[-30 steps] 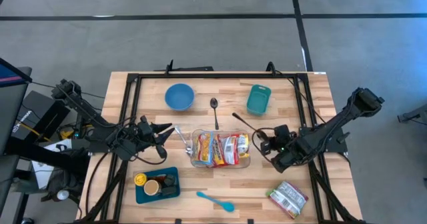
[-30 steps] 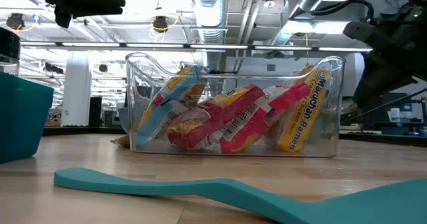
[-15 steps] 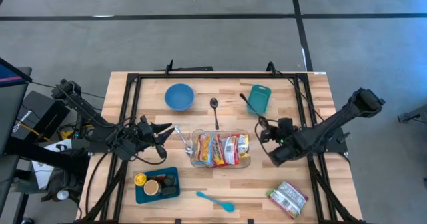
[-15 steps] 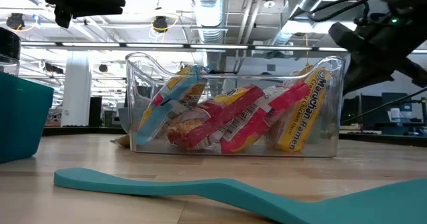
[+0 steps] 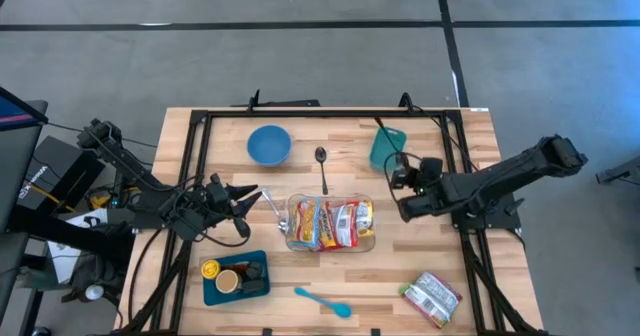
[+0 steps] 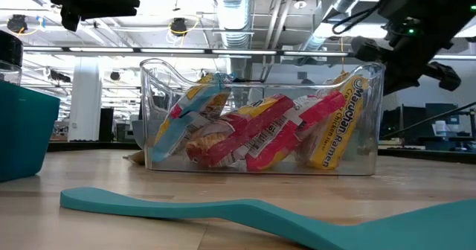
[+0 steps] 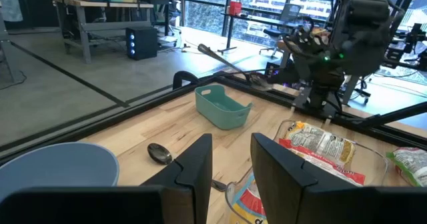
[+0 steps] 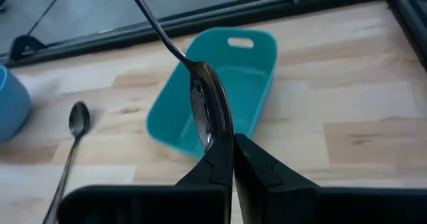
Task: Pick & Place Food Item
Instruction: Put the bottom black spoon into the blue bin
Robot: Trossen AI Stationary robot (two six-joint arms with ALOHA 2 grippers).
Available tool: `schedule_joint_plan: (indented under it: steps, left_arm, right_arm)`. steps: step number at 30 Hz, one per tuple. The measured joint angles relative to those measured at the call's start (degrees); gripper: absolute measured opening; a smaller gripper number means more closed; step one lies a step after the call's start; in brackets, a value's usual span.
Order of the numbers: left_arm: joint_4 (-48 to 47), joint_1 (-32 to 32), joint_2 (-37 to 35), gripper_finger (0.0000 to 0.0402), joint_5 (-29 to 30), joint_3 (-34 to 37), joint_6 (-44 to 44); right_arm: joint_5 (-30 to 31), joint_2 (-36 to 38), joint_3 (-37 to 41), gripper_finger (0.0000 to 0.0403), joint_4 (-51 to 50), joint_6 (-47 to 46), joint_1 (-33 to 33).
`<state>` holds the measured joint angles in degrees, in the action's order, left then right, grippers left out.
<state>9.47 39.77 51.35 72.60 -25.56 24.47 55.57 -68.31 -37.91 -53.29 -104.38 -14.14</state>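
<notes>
Right gripper (image 8: 230, 159), clenched on a spoon (image 8: 200, 111), hovers over the teal tray (image 5: 386, 148); the noodle-filled bin (image 5: 331, 223) sits beside it. Left gripper (image 5: 246, 198), slightly parted and empty, waits left of the bin; a second spoon (image 5: 321, 159) and bowl (image 5: 269, 144) lie nearby.

Noodle packets (image 5: 330, 223) are lying in the bin (image 5: 331, 244) between my arms; the spoon (image 5: 321, 166) is lying behind it.

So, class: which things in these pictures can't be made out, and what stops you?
- Blue tray contents: high view, too small to identify.
- Packet print: high view, too small to read.
- Left gripper: low view, cut off by the top edge.
- Spatula: low view, its end cut off.
</notes>
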Motion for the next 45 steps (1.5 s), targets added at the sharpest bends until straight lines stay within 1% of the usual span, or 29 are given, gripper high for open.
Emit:
schedule_joint_plan:
  steps: [5,10,15,18,21,23,26,31,40,45]
  left_arm:
    - [0.0,0.02,0.0,0.0099,0.0,0.0,0.0]
    - [0.0,0.02,0.0,0.0099,0.0,0.0,0.0]
    - [0.0,0.02,0.0,0.0099,-0.02,0.0,0.0]
    - [0.0,0.01,0.0,0.0099,0.0,0.0,0.0]
    - [0.0,0.0,0.0,0.0099,0.0,0.0,0.0]
    - [0.0,0.0,0.0,0.0099,-0.02,0.0,0.0]
    - [0.0,0.0,0.0,0.0099,-0.02,0.0,0.0]
    - [0.0,0.0,0.0,0.0099,-0.02,0.0,0.0]
    - [0.0,0.02,0.0,0.0099,-0.01,0.0,0.0]
    - [0.0,0.02,0.0,0.0099,-0.01,0.0,0.0]
  right_arm:
    - [-0.22,4.23,0.0,0.0,2.43,5.87,4.0]
    - [-2.91,6.63,0.0,0.0,7.71,13.92,8.65]
    - [-5.93,5.99,0.0,0.0,10.53,17.77,14.05]
    - [-9.15,4.63,0.41,0.0,13.19,20.09,17.27]
    - [-12.91,4.17,2.58,0.0,20.25,23.42,20.49]
    - [-14.09,4.17,4.31,0.0,24.56,24.97,22.18]
    - [-15.44,4.41,6.82,0.0,29.85,25.34,24.01]
    - [-18.06,3.94,9.79,0.0,31.97,24.53,25.49]
    - [-18.52,3.8,16.03,0.0,41.29,22.26,25.61]
    - [-19.91,3.4,16.9,0.0,42.73,21.7,26.37]
